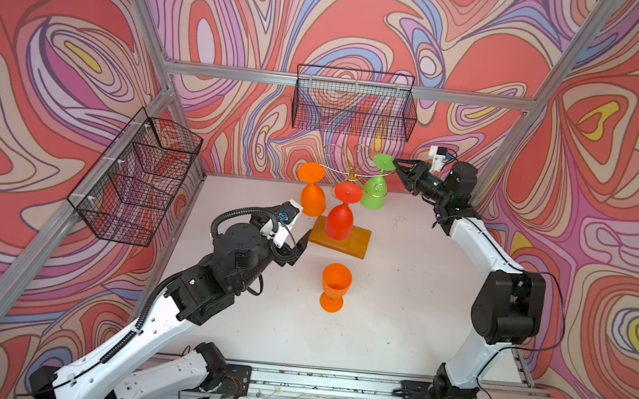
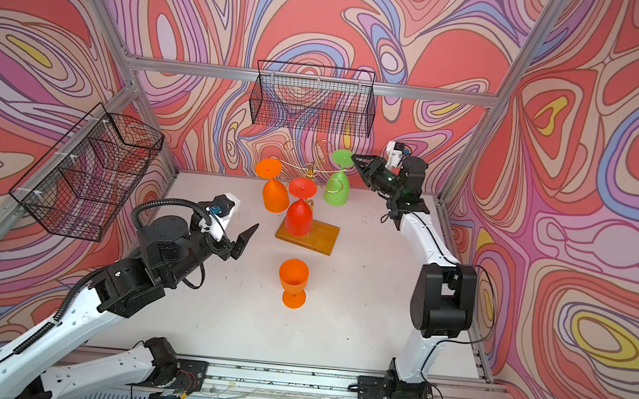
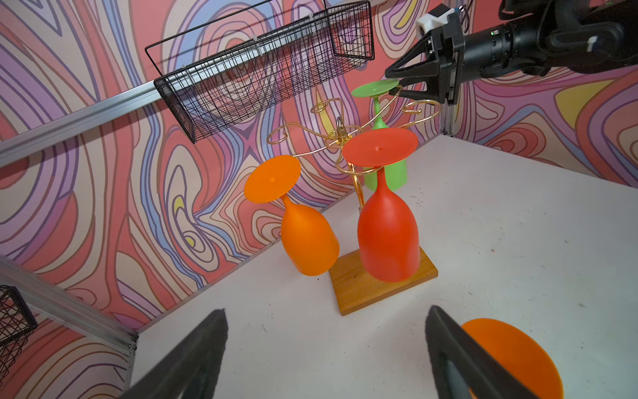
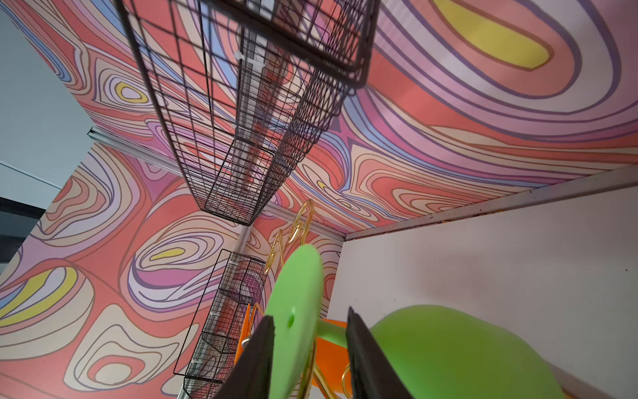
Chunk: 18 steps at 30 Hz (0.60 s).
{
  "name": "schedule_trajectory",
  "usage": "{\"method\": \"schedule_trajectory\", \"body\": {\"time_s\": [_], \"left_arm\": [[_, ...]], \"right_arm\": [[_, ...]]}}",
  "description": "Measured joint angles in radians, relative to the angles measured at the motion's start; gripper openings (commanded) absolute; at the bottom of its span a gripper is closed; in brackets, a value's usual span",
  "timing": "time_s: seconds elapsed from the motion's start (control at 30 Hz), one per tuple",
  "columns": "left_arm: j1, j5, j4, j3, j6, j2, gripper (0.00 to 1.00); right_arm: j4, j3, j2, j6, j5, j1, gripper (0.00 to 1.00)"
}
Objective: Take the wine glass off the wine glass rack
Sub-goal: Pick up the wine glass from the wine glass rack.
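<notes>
Green plastic wine glass (image 1: 374, 196) hangs bowl-down, stem near vertical, from the gold wire rack (image 1: 353, 175); my right gripper (image 4: 309, 314) straddles its foot, grip I cannot tell; left gripper (image 3: 326, 311) gapes empty.

No legible txt, labels, brand names, nos. or signs in any view; whatever markings there may be are too small or blurred to read.

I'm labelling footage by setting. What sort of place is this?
Probably a robot test cell, not a home: silver aluminium frame holding swirl-printed wall panels, two white-and-black robot arms bolted to a metal rail, and a gold wire wine glass rack as prop.
</notes>
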State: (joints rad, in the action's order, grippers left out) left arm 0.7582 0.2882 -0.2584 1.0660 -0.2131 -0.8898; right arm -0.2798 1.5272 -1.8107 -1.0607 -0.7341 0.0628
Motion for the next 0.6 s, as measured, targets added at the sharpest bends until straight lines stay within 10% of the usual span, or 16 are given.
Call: {"method": "schedule_trajectory", "body": {"time_s": [0.6], "left_arm": [[0.0,0.0,0.0,0.0,0.0,0.001,0.89]], "right_arm": [[-0.004,0.033,0.0,-0.003,0.001,0.003,0.33]]}}
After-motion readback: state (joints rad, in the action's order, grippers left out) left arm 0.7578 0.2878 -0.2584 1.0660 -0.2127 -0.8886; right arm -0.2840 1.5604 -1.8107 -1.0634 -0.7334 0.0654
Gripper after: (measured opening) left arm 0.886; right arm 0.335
